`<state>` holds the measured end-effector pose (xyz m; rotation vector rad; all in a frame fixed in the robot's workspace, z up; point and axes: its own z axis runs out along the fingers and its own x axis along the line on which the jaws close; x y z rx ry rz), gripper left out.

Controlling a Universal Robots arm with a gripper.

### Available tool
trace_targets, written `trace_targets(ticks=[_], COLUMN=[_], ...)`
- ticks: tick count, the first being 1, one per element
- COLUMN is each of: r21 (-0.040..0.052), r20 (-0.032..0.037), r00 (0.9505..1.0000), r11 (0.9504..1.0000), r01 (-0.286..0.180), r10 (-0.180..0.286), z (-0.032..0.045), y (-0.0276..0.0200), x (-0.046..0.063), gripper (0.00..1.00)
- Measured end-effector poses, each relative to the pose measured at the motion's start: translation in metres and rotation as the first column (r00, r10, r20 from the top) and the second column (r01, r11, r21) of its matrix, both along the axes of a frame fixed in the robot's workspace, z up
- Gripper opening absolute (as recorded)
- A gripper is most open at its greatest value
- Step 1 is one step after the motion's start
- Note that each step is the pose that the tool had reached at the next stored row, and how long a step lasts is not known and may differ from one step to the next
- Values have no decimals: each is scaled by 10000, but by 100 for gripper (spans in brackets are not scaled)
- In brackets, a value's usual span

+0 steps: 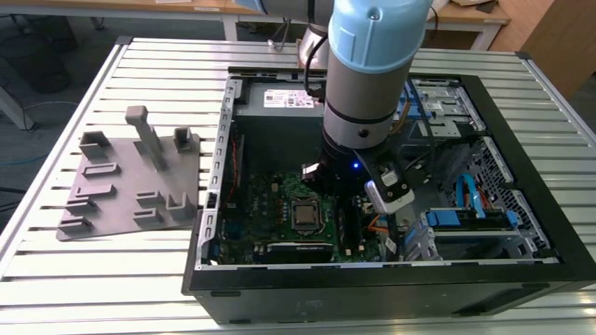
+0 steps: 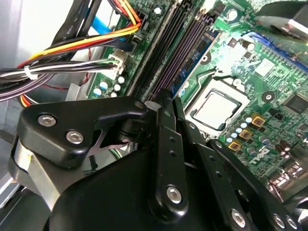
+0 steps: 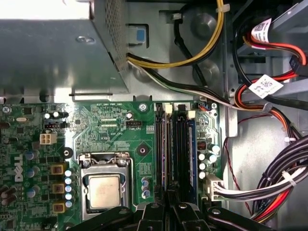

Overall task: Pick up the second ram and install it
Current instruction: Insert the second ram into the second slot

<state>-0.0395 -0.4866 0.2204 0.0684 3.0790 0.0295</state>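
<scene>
In the exterior view, your arm hides part of the memory slots. In both wrist views, the gripper linkage covers the slots' near ends, so you cannot tell how the second ram seats.

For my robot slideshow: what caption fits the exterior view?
Robot arm reaching into an open computer case above the green motherboard.

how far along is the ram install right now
Pickup looks done: the grey fixture tray holds no strips. In hand: the gripper is down over the motherboard's memory slots, where a blue-edged ram stands. Whether it is fully seated cannot be told.
</scene>
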Motion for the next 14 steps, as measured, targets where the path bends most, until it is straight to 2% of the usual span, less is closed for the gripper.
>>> trace_targets(ticks=[3, 4, 14], r21=[-128, -146, -155], r20=[2, 2, 0], r00=[10000, 10000, 10000], r11=[9999, 9999, 9999], r01=[3, 3, 4], r10=[-3, -3, -4], z=[-3, -4, -18], y=[0, 0, 0], x=[1, 2, 29], gripper=[14, 14, 14])
